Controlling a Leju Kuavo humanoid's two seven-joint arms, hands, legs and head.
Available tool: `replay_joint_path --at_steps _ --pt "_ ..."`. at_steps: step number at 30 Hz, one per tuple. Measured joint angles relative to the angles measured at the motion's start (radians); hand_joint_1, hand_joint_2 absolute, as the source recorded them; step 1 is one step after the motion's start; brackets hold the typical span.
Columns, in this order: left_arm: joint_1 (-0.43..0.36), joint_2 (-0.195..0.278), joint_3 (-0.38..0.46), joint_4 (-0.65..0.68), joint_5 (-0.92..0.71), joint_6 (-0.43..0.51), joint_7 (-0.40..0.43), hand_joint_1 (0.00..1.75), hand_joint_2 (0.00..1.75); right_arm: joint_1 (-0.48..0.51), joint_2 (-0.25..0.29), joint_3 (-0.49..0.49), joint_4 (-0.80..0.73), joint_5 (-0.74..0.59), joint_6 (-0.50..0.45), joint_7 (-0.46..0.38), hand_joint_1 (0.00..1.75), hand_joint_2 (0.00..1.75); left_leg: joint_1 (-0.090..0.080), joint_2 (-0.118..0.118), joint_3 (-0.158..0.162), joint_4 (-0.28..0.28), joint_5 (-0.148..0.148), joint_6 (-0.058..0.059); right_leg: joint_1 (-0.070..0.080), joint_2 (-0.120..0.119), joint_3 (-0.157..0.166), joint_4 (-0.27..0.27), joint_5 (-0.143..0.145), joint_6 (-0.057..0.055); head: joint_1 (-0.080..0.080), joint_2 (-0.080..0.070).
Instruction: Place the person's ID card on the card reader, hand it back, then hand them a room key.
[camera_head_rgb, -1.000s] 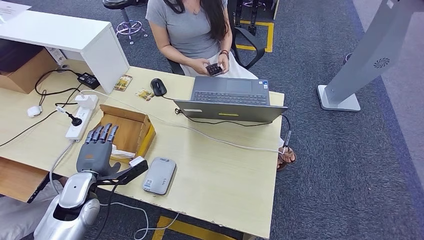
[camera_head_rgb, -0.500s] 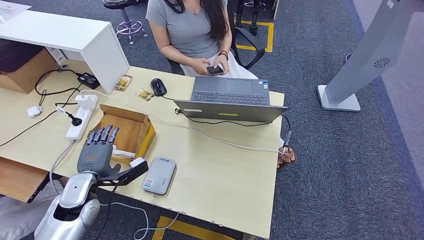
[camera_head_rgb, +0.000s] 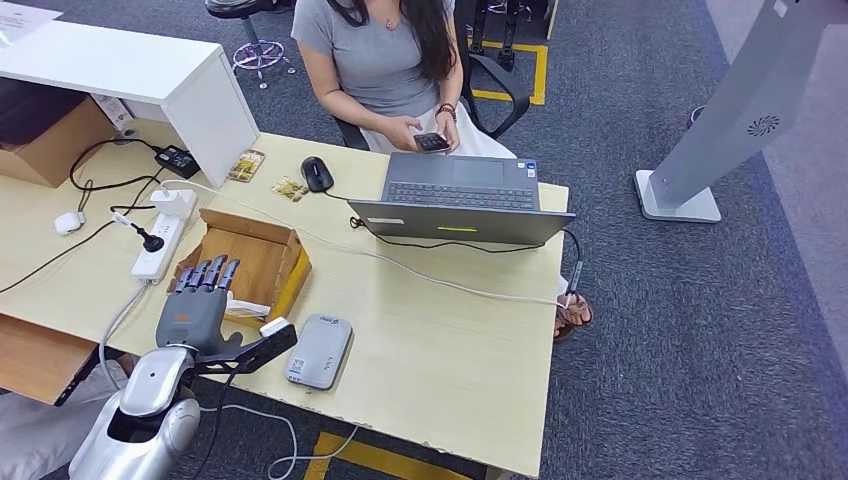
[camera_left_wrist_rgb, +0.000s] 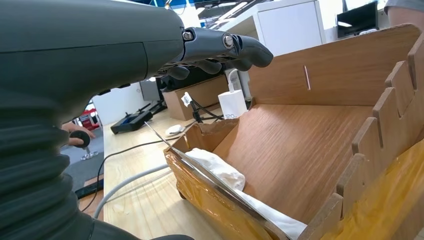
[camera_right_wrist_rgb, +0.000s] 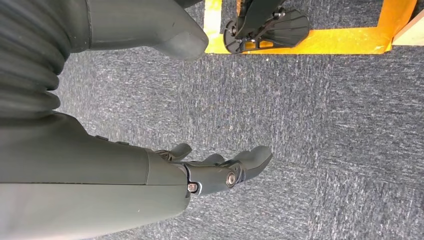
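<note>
The left robot hand (camera_head_rgb: 192, 310) hovered over the near end of the open wooden box (camera_head_rgb: 262, 262) on the counter (camera_head_rgb: 440, 350), its fingers stretched out flat and apart, holding nothing. The left wrist view showed white paper (camera_left_wrist_rgb: 220, 170) lying in the bottom of the box; whether any room key lay among it could not be told. The grey card reader (camera_head_rgb: 319, 351) sat on the counter just beside that hand, to its right, with no card on it. No ID card could be made out anywhere; the person (camera_head_rgb: 380, 60) across the counter held a phone (camera_head_rgb: 431, 142). By my judgement the first step had hardly begun, and the next move called for a card to be offered. The right robot hand (camera_right_wrist_rgb: 220, 172) hung over the carpet, fingers loosely apart and empty.
</note>
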Motion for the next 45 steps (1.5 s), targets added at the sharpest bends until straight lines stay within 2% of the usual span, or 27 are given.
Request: replay_joint_path --at_steps 18,19,22,23,45 --pt "0.000 -0.001 0.000 0.007 0.012 -0.030 -0.001 0.00 1.75 0.000 0.002 0.000 -0.005 -0.001 0.003 0.000 0.00 1.75 0.000 0.000 0.000 0.000 0.000 0.000 0.000 0.000 0.000 0.000 0.000 0.000 0.000 0.000" --pt "0.000 -0.001 0.000 0.007 0.012 -0.033 -0.001 0.12 1.75 0.000 0.002 0.000 -0.005 -0.001 0.003 0.000 0.00 1.75 0.000 0.000 0.000 0.000 0.000 0.000 0.000 0.000 0.000 0.000 0.000 0.000 0.000 0.000" --pt "0.001 -0.001 0.000 0.008 0.015 -0.037 0.000 1.43 1.75 0.000 0.002 0.000 -0.006 -0.001 0.004 0.000 0.00 1.75 0.000 0.000 0.000 0.000 0.000 0.000 0.000 0.000 0.000 0.000 0.000 0.000 0.000 0.000" --pt "0.001 -0.002 0.000 0.008 0.017 -0.039 0.000 1.75 1.75 0.000 0.002 0.000 -0.006 -0.001 0.004 0.000 0.00 1.75 0.000 0.000 0.000 0.000 0.000 0.000 0.000 0.000 0.000 0.000 0.000 0.000 0.000 0.000" --pt "0.006 -0.007 0.000 0.008 0.084 -0.075 -0.029 1.75 1.75 0.002 0.002 0.001 -0.016 -0.007 0.008 0.011 0.00 1.75 0.000 0.000 0.000 0.000 0.000 0.000 0.000 0.000 0.000 0.000 0.000 0.000 0.000 0.000"
